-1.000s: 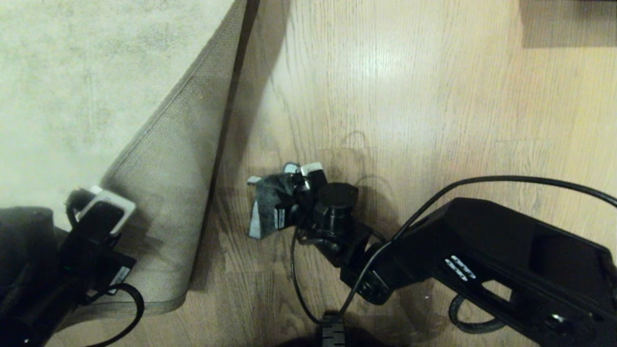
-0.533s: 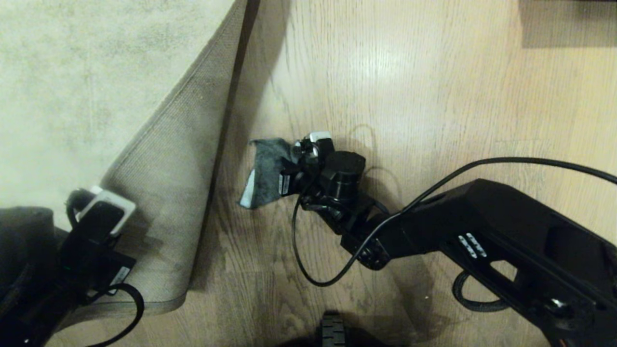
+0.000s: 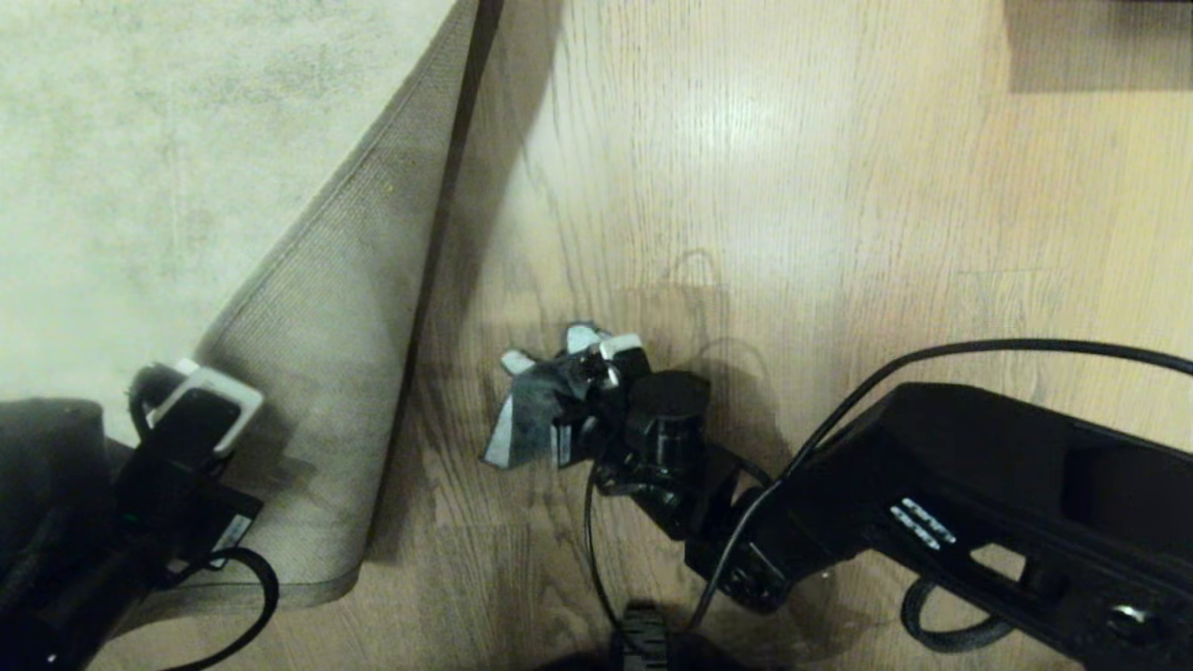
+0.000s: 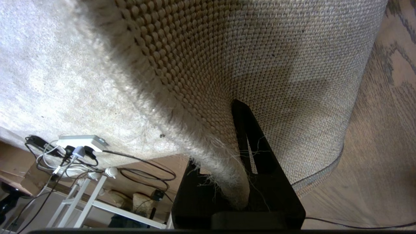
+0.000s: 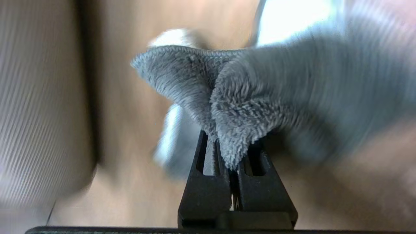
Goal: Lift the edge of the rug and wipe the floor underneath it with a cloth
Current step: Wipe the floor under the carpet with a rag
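The rug edge (image 3: pixel 308 280) is folded up and back at the left, so its tan woven backing (image 4: pixel 292 65) faces up. My left gripper (image 3: pixel 200 401) is shut on that edge near the corner, and the frayed border (image 4: pixel 227 182) sits pinched between its black fingers (image 4: pixel 256 156). On the bared wood floor (image 3: pixel 792 186) beside the fold, my right gripper (image 3: pixel 587 391) is shut on the dark grey cloth (image 3: pixel 527 419). The cloth (image 5: pixel 253 97) bunches out past the fingertips (image 5: pixel 208 162) and presses on the planks just right of the lifted rug.
The right arm's black cable (image 3: pixel 979 349) loops over the floor. A dark shadowed shape (image 3: pixel 1100 47) lies at the far right. Beyond the rug in the left wrist view are a white power strip with cables (image 4: pixel 81 141) and a white rack (image 4: pixel 87 198).
My right gripper swept the cloth away from me along the floor, then drew it back, ending slightly nearer than a second ago. The left gripper and the lifted rug stayed still.
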{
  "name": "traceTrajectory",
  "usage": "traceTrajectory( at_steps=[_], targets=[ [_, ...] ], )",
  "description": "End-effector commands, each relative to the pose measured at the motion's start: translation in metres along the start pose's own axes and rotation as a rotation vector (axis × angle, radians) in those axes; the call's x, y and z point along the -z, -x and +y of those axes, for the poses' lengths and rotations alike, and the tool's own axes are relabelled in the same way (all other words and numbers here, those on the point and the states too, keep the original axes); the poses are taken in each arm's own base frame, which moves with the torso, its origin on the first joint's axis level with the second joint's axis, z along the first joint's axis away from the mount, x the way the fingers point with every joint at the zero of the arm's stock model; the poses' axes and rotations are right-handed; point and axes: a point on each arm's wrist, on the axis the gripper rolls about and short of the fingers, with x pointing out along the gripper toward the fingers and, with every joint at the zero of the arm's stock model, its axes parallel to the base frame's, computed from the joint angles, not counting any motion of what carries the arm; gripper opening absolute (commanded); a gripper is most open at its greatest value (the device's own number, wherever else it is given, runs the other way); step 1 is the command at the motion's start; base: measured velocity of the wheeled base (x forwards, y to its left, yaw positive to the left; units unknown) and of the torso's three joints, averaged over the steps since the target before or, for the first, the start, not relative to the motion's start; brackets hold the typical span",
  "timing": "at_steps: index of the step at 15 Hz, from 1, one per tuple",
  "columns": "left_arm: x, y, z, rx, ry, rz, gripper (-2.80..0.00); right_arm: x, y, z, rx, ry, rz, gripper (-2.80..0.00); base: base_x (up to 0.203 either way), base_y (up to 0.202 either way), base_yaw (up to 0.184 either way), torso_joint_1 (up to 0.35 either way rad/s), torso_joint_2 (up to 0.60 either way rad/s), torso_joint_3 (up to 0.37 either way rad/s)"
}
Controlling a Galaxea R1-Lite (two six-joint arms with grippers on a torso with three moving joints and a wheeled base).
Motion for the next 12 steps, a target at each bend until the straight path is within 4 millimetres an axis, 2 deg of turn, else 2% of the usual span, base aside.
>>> traceTrajectory(
  at_steps=[1, 4, 7, 10, 12],
  targets=[
    [0.0, 0.0, 0.0, -0.003, -0.002, 0.0, -2.8, 0.026, 0.018, 0.021, -0.056, 0.019, 0.082, -2.8, 0.0, 0.0, 0.0, 0.0, 0.0, 0.0],
    [0.0, 0.0, 0.0, -0.003, -0.001, -0.001, -2.8, 0.054, 0.028, 0.041, -0.101, 0.042, 0.158, -2.8, 0.0, 0.0, 0.0, 0.0, 0.0, 0.0],
    [0.001, 0.0, -0.001, 0.003, -0.005, 0.003, -2.8, 0.068, 0.023, 0.042, -0.102, 0.05, 0.177, -2.8, 0.0, 0.0, 0.0, 0.0, 0.0, 0.0],
    [0.005, 0.001, -0.003, 0.008, -0.009, 0.011, -2.8, 0.066, -0.001, 0.038, -0.076, 0.035, 0.11, -2.8, 0.0, 0.0, 0.0, 0.0, 0.0, 0.0],
    [0.006, 0.001, -0.003, 0.01, -0.009, 0.013, -2.8, 0.053, -0.02, 0.028, -0.048, 0.019, 0.036, -2.8, 0.0, 0.0, 0.0, 0.0, 0.0, 0.0]
  ],
)
